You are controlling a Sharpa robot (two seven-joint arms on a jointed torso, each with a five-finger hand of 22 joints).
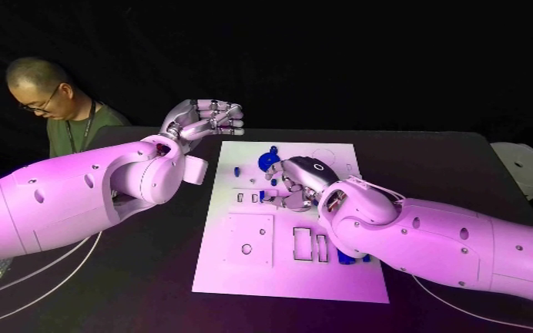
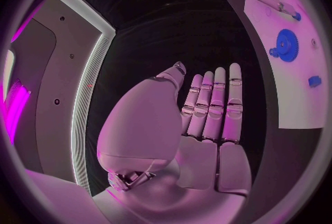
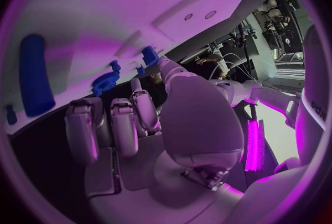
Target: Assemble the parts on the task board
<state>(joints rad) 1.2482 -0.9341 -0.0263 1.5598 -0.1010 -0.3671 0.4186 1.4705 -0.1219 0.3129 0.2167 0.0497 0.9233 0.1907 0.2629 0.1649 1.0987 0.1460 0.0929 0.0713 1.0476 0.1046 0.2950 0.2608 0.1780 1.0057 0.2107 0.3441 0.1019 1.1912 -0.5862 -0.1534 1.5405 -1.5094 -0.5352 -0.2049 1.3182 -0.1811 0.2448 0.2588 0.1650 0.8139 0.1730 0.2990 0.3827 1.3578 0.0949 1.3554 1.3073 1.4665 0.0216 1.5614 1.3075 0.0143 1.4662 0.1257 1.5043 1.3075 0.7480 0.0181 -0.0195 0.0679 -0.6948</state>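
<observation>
The task board (image 1: 291,264) is lying at the middle of the black counter (image 1: 444,156). The right hand (image 1: 298,183) is hovering over the board's centre, whether grasping anything I cannot tell. A blue gear (image 1: 269,160) is sitting at its 11 o'clock. The left hand (image 1: 206,119) is hanging released, fingers straight, off the board's 10 o'clock corner.
</observation>
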